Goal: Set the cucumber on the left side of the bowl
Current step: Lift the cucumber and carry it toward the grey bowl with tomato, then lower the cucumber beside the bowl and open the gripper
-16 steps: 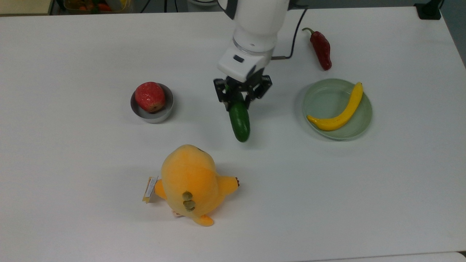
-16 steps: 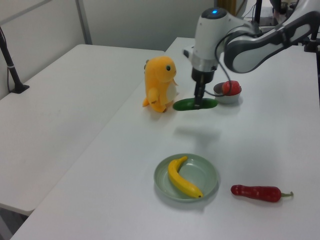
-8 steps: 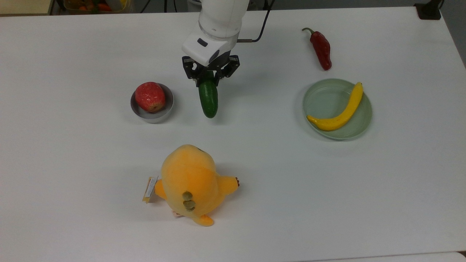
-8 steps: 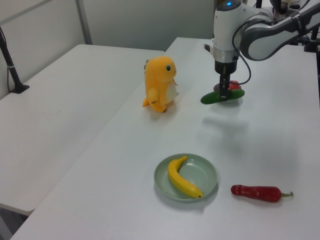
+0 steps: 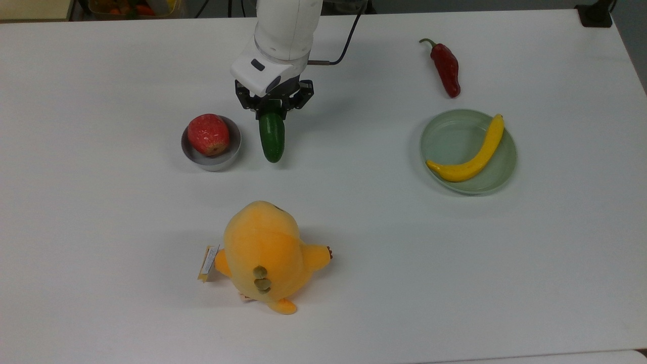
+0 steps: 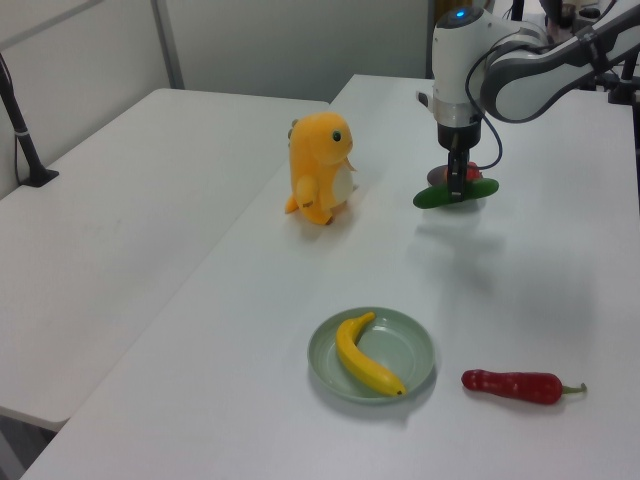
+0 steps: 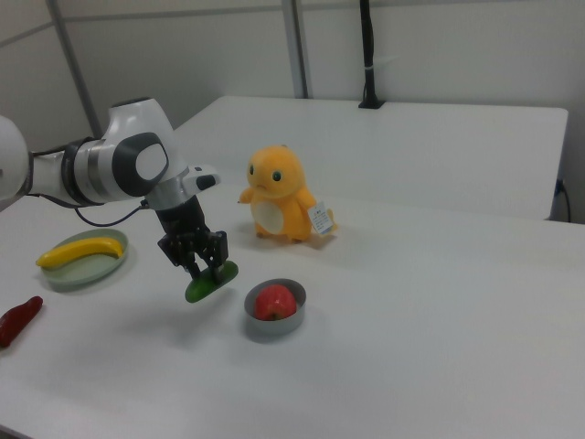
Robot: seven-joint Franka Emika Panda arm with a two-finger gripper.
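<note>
End effector (image 5: pixel 272 107) is clamped around the middle of the cucumber (image 5: pixel 272 135), carrying it in the air just beside the bowl (image 5: pixel 188 150), on the top view's right. So pickup's done; lowering it to the counter (image 5: pixel 354 227) and letting go remain.

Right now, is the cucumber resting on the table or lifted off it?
Lifted. The tool is shut on the cucumber, which hangs above its shadow on the table beside the bowl.
</note>
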